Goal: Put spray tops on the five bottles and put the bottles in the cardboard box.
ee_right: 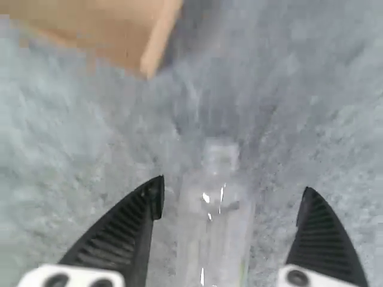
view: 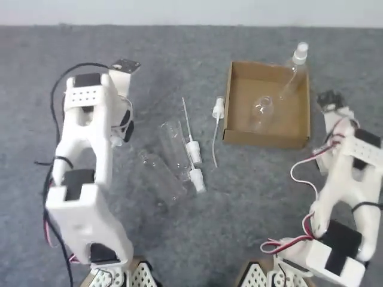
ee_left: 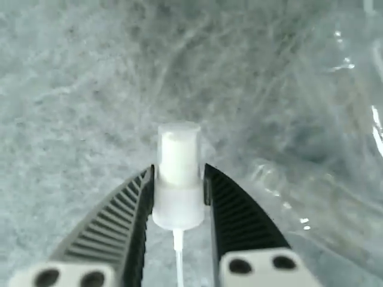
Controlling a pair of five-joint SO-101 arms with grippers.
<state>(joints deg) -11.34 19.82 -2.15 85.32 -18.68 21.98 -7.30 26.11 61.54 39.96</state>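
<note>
The left jaws were shut tight on a spray top [ee_left: 178,149]. They pinched its round collar, and its thin tube hung down between them. The right jaws were wide open and held nothing. A clear bottle [ee_right: 218,203] lay on the grey worktop [view: 251,191] between them, near a corner of the box [ee_right: 119,30].

From above, two more bottles [view: 170,140] lay side by side in the middle of the worktop. Two loose tops [view: 193,149] lay just beside them, and a third top [view: 218,107] lay next to the box. A capped bottle [view: 292,75] leaned in the box's far corner.

The bottles looked light, thin and slippery. They would likely roll or squash, so a soft hold round the middle seemed best. The tops looked small and hard with bendy tubes, so the collar was the safe place to pinch.

Another see-through bottle [view: 263,110] sat in the box, but I could not tell if it had a top. The bottle between the right jaws was blurry, and its neck was hard to make out.
</note>
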